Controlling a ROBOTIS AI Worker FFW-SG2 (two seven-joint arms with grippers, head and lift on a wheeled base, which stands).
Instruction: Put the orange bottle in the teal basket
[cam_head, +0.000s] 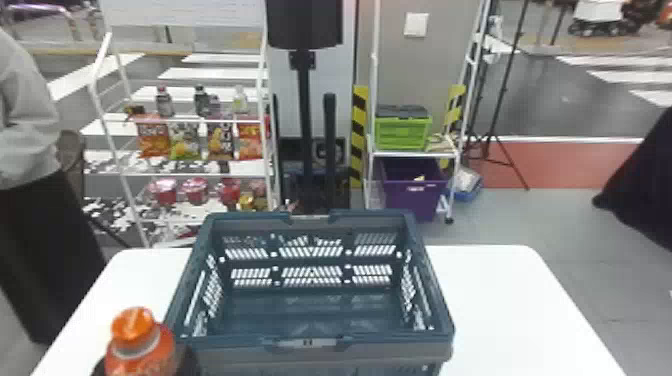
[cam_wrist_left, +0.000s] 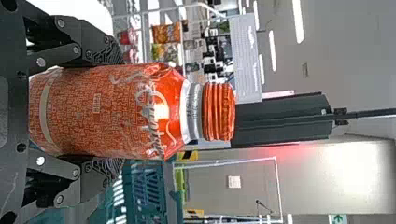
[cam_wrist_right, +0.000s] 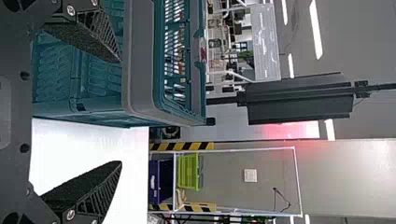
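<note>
My left gripper (cam_head: 187, 362) is at the head view's lower left, dark parts of it flanking the orange bottle (cam_head: 142, 350). In the left wrist view the left gripper (cam_wrist_left: 116, 111) is shut on the bottle (cam_wrist_left: 98, 109), whose orange cap points up in the room. The bottle is upright, by the near left corner of the teal basket (cam_head: 390, 344). The basket stands on the table with its inside bare. My right gripper (cam_wrist_right: 120, 112) is open with nothing held, near a corner of the basket (cam_wrist_right: 140, 60).
The white table (cam_head: 500, 310) extends on both sides of the basket. Behind it stand a snack rack (cam_head: 190, 175) at left and a shelf with a green crate (cam_head: 402, 132) and a purple bin (cam_head: 412, 195). A person (cam_head: 30, 150) stands beyond the table's left side.
</note>
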